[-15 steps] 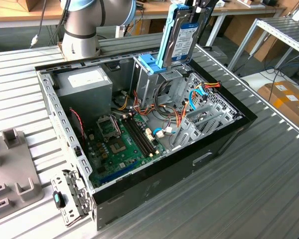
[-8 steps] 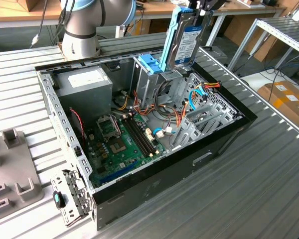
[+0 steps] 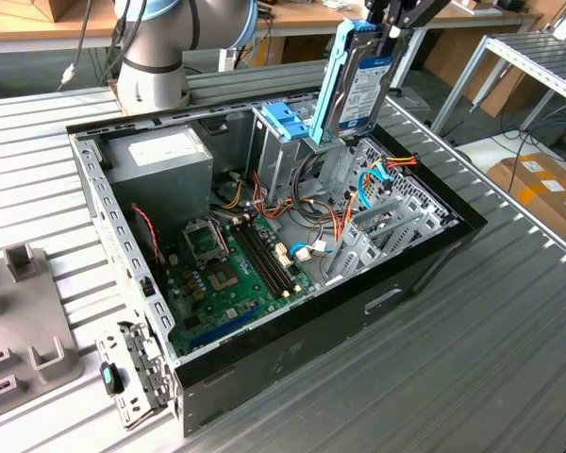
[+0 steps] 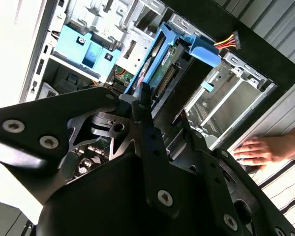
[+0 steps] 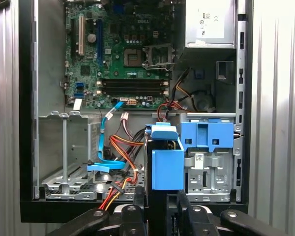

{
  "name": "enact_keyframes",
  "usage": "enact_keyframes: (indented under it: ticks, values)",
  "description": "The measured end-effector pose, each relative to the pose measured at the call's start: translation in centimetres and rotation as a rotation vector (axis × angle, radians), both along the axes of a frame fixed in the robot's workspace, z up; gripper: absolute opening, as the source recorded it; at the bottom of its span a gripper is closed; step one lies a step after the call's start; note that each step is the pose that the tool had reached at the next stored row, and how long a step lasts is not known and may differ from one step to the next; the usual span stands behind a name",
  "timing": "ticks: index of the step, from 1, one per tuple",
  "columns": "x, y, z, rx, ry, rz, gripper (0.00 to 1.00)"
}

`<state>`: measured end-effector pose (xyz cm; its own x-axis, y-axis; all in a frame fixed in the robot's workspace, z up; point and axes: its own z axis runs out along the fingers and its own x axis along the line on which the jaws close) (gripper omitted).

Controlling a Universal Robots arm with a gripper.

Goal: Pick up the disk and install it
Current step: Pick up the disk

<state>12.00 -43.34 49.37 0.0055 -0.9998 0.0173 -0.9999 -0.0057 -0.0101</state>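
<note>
An open computer case [image 3: 358, 321] is laid on the table [image 3: 472, 377]. Near its far end a metal cage [image 3: 274, 160] with a blue top is seen. The disk [image 3: 360, 80] is held upright just beside the cage, on the exterior view's right. Its top end is pinched by the gripper [image 3: 392, 26], which is cut off above. Whether disk and cage touch cannot be told.

I see the silver flat rectangular hard drive in bright blue plastic rails [image 3: 360, 80] standing on edge, slightly tilted, in the air just above the open black computer case [image 3: 406, 283].
</note>
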Motion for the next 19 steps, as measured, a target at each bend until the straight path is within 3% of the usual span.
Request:
enact_keyframes:
  ticks: [11,17,19]
  values:
    - [0.03,-2.45,0.01,-0.0002,0.0,0.0,0.35]
    - [0.07,-4.2,0.01,0.0006,0.0,0.0,0.35]
    - [0.08,-5.08,0.01,0.0009,0.0,0.0,0.35]
